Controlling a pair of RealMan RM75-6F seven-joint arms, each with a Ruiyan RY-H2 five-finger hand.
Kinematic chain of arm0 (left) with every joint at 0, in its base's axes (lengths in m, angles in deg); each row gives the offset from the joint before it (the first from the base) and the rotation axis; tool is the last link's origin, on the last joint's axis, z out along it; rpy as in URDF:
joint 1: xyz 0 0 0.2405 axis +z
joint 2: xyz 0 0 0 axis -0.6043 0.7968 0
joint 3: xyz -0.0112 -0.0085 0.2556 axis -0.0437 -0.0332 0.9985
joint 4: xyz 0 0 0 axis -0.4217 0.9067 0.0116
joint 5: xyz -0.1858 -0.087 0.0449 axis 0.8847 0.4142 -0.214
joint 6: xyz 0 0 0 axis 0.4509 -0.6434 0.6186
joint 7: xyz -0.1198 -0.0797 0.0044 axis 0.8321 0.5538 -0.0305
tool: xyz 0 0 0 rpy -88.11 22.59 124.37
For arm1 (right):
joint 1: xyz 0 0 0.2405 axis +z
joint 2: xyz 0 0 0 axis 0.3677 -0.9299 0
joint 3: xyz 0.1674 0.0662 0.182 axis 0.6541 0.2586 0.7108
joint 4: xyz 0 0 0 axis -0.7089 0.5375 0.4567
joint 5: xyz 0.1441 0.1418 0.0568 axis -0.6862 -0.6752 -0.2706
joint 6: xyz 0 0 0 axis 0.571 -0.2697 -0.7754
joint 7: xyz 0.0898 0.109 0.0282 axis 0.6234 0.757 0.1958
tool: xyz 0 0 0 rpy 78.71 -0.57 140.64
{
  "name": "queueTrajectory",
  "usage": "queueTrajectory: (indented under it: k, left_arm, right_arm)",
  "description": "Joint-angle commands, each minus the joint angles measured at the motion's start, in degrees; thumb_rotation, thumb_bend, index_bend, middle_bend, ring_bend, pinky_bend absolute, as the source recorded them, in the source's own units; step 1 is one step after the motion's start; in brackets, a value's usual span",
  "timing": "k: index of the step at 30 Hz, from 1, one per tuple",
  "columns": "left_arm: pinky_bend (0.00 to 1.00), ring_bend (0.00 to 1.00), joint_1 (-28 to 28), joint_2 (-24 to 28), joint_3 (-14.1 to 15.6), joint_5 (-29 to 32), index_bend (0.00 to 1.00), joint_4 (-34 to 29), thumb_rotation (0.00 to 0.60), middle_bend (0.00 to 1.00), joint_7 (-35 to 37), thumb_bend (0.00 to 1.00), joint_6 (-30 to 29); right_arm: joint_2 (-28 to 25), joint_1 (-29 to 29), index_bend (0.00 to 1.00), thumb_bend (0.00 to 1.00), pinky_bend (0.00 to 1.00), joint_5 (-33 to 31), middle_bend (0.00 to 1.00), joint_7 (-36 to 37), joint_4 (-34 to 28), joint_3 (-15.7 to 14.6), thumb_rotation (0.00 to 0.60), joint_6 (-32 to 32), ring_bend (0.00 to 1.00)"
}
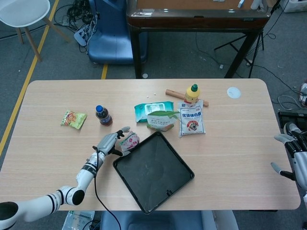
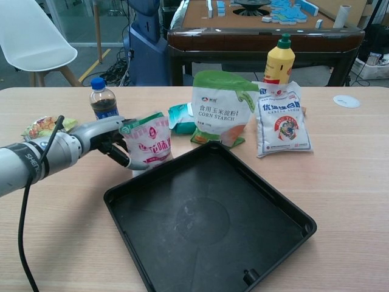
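One robot hand [image 2: 115, 143] touches crinkly pink pouch [image 2: 148, 143] beside square black tray [image 2: 209, 222].

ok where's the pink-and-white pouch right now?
The pink-and-white pouch stands left of centre in the chest view, at the black tray's far-left edge, in front of the cola bottle, with the left hand against it.

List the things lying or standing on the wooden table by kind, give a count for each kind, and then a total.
Bottles: 2, a dark cola bottle with blue cap and a yellow squeeze bottle with green cap.
Food bags: 4, pink-and-white, green-topped corn starch, white with blue print, small yellow-green snack packet.
Wipes pack, teal: 1.
Black square tray: 1.
Wooden rolling pin: 1.
White round disc: 1.
Total: 10.
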Motion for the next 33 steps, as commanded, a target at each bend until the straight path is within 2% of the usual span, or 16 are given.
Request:
queueTrajectory:
  k: [1,17,23,28,33]
  left_arm:
    - [0.24,0.23,-0.8,-1.4,-0.4,0.2,0.11,1.6,0.600,0.16,0.5,0.18,0.3]
    - [0.32,0.30,-2.5,-5.7,-1.4,-0.2,0.20,7.9,0.600,0.25,2.4,0.18,-0.2]
    - [0.46,0.36,-2.7,-7.1,-1.3,-1.0,0.31,10.0,0.600,0.35,3.7,0.18,-0.5]
    - [0.65,0.44,-3.1,-8.1,-1.1,-2.8,0.44,12.4,0.600,0.48,4.7,0.18,-1.7]
    - [0.71,0.48,-3.4,-7.8,-0.4,-5.4,0.48,13.8,0.600,0.56,6.1,0.19,-2.9]
  right_arm:
    - [-0.1,-0.1,0.26,0.15,0.12,-0.1,0.25,0.1,-0.1,0.0,0.600,-0.2,0.11]
    - [-0.4,-0.8,0.26,0.15,0.12,-0.4,0.25,0.4,0.0,0.1,0.600,-0.6,0.11]
    - [-0.5,-0.8,0.26,0.15,0.12,-0.5,0.25,0.4,-0.1,0.2,0.600,-0.5,0.11]
    - [-0.7,-0.9,0.26,0.15,0.12,-0.5,0.25,0.3,-0.3,0.3,0.600,-0.5,0.11]
    - [-0.7,-0.8,0.26,0.15,0.12,-0.3,0.25,0.2,-0.4,0.3,0.600,-0.6,0.11]
